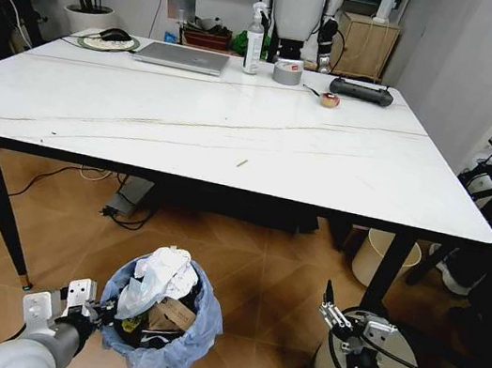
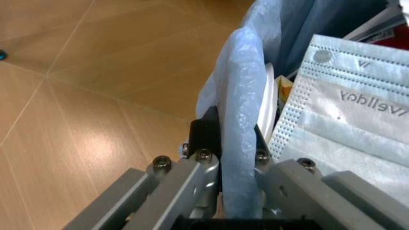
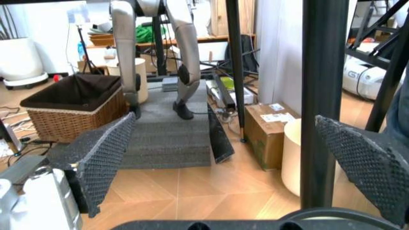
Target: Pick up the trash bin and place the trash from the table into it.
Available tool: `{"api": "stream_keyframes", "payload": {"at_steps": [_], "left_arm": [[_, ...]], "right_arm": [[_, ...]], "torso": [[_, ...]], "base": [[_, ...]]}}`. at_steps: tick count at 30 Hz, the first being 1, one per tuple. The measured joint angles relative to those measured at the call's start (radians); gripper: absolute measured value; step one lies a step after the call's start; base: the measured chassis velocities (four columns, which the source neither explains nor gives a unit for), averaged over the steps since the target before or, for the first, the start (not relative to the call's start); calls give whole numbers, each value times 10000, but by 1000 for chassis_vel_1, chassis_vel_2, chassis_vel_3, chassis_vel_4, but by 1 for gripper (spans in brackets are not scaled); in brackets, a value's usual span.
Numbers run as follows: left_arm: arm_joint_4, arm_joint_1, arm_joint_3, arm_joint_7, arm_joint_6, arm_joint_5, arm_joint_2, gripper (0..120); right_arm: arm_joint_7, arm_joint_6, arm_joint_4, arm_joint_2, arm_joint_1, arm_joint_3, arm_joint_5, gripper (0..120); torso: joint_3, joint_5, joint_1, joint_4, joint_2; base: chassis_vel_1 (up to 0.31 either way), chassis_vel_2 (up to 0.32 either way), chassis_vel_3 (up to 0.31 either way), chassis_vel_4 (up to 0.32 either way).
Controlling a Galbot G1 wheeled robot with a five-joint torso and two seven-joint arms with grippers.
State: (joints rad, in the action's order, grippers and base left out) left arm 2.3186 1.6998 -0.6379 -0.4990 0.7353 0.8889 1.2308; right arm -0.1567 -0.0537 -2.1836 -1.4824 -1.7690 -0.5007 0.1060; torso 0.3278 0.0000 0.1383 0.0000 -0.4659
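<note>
Trash bin (image 1: 161, 317) upright on the floor, mouth up, blue liner crinkled, stuffed with tissues and cardboard. Left claw (image 1: 83, 306) clamped on its rim; right claw (image 1: 331, 310) spread wide, empty, near the bench (image 1: 236, 135) leg

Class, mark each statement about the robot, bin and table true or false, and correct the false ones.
1. The left claw grips the bin rim. True.
2. The bin stands on the table. False: it is on the floor in front of the table.
3. The right claw holds a cup. False: it is open and empty.
4. The bin already holds trash. True.
</note>
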Motion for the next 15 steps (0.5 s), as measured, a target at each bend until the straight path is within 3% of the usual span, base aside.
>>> {"api": "stream_keyframes", "payload": {"at_steps": [15], "left_arm": [[-197, -103, 19, -191, 0, 109, 86, 0]], "right_arm": [[-7, 37, 246, 54, 199, 141, 33, 100]], "torso": [[-344, 0, -182, 1, 526]], "base": [[0, 0, 0, 0]]}}
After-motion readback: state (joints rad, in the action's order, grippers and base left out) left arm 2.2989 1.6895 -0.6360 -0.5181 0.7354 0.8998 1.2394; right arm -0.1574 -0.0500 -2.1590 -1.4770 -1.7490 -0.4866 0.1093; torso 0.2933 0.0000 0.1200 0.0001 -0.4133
